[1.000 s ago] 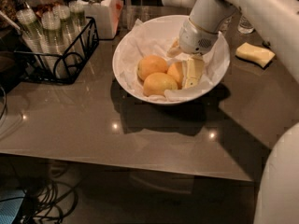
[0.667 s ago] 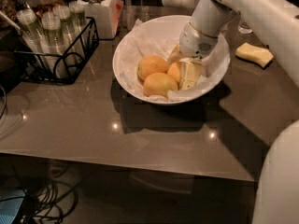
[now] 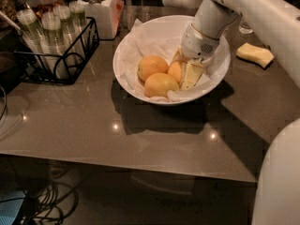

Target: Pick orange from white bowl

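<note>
The white bowl [image 3: 125, 65], lined with crumpled white paper, stands at the back middle of the grey table. Three round fruits lie in it: an orange [image 3: 152, 67] at the left, a slightly yellower, more oval fruit [image 3: 160, 84] in front, and a third orange [image 3: 175, 72] at the right. My gripper [image 3: 183, 68] reaches down into the bowl from the upper right and sits right at the rightmost orange, partly hiding it. That orange rests in the bowl.
A black wire rack [image 3: 56, 46] with several glasses stands at the back left, with a white lidded jar [image 3: 99, 11] beside it. A yellow sponge [image 3: 254, 54] lies right of the bowl. My white arm [image 3: 262, 13] crosses the upper right. Cables lie on the floor below the table's front edge.
My arm has shifted very slightly down. The gripper stays at the rightmost orange and the fruits have not moved.
</note>
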Robot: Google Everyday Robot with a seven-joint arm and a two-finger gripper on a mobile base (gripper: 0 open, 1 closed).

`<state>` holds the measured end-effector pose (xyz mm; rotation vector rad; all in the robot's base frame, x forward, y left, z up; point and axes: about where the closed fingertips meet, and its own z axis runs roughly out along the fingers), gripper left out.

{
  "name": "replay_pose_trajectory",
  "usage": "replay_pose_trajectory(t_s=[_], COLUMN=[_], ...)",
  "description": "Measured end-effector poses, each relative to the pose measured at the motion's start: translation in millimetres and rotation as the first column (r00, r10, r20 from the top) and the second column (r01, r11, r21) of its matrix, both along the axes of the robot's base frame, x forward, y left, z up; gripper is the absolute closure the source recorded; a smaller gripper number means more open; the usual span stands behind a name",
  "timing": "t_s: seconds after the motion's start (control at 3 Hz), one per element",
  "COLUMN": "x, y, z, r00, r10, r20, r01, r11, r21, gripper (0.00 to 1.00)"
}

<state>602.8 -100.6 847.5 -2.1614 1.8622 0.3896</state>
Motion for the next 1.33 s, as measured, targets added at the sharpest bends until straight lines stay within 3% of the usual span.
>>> replay_pose_trajectory(t_s=[0.33,0.67,1.0,1.33], x=[0,-12,-38,-66], y=[-3,-10,-16,-21], z=[5,50,98,117], r00=[0.9988,0.9923,0.9795,0.9619], r10=[-0.050,-0.124,-0.201,-0.272], r20=[0.003,0.010,0.017,-0.028], r01=[0.050,0.122,0.193,0.266], r11=[0.999,0.987,0.959,0.907], r21=[0.021,0.105,0.208,0.326], gripper=[0.98,1.00,1.00,1.00])
